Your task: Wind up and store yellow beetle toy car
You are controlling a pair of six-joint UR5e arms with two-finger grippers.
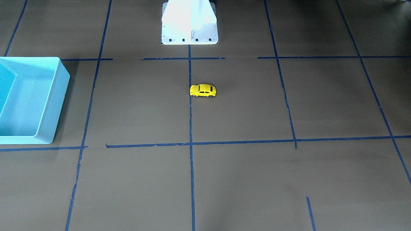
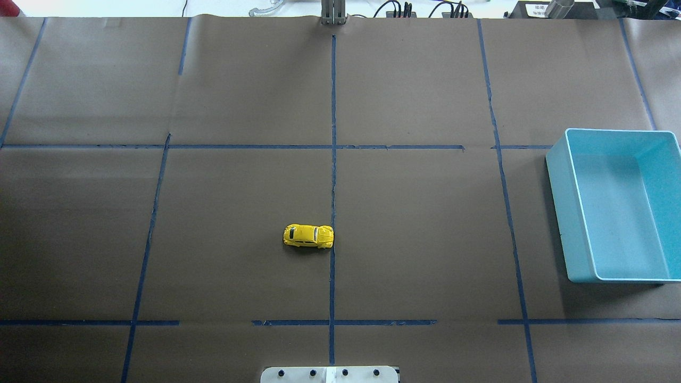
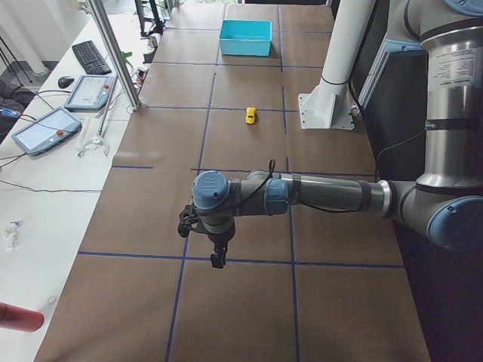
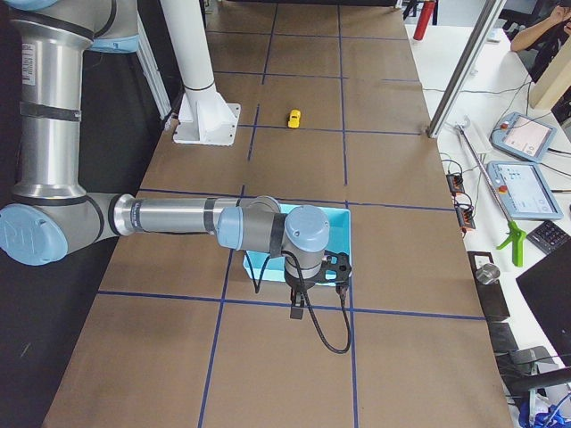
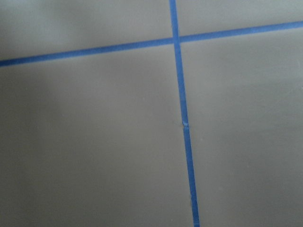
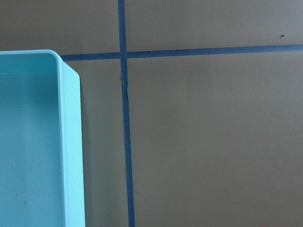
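Note:
The yellow beetle toy car [image 1: 203, 90] stands on its wheels near the table's middle, beside the blue centre tape line; it also shows in the overhead view [image 2: 308, 236] and small in both side views [image 3: 250, 115] [image 4: 293, 118]. The light blue bin [image 2: 617, 205] is at the robot's right end and holds nothing that I can see. My left gripper [image 3: 216, 259] hangs over the table's left end, far from the car. My right gripper [image 4: 297, 311] hangs beside the bin. They show only in the side views, so I cannot tell whether they are open or shut.
The white robot base [image 1: 189, 24] stands just behind the car. Blue tape lines [image 2: 333, 159] grid the brown table cover. A bin corner [image 6: 66, 142] fills the right wrist view's left. Tablets [image 3: 45, 128] and a metal post [image 3: 113, 53] line the operators' side.

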